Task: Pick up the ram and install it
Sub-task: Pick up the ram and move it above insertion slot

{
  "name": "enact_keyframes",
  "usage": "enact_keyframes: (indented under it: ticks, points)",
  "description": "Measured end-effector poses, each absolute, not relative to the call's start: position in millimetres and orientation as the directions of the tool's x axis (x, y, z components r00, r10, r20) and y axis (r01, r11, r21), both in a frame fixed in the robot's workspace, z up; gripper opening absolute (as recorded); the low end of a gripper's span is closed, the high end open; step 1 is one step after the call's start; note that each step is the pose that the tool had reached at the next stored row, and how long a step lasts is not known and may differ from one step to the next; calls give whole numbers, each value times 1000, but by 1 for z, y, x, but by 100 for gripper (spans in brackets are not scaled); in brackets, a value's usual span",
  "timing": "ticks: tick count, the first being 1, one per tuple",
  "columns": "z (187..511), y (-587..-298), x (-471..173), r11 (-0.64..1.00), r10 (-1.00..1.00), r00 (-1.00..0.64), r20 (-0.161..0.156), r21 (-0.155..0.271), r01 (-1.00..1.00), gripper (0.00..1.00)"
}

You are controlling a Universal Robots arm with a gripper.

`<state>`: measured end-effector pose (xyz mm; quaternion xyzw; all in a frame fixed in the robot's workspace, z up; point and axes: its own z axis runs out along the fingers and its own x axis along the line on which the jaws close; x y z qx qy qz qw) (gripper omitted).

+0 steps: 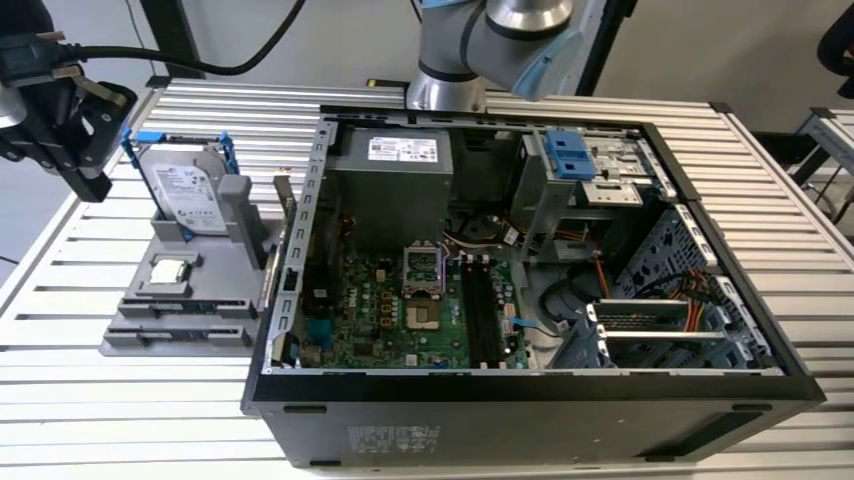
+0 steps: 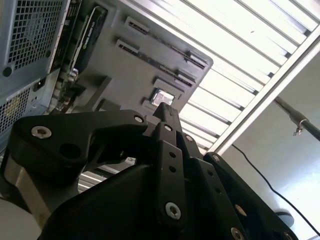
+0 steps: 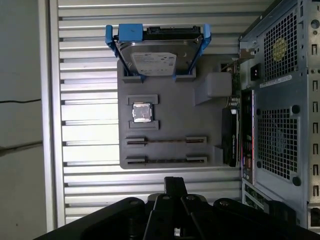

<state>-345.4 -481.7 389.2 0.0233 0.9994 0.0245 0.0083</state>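
Pick step, I reckon: gripper (image 3: 175, 182), fingers together and empty, hovers near the ram (image 3: 166, 141); grabbing it needs them opened.

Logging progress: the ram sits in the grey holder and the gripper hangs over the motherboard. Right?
No. The gripper hangs outside the case, by the holder at the exterior view's left, not over the motherboard. The ram does sit in the holder.
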Motion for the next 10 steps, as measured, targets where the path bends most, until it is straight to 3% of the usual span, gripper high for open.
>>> enact_keyframes:
  ticks: [10]
  points:
    - [389,-482,-345,999,-11,-1000,-16,49,-12,0]
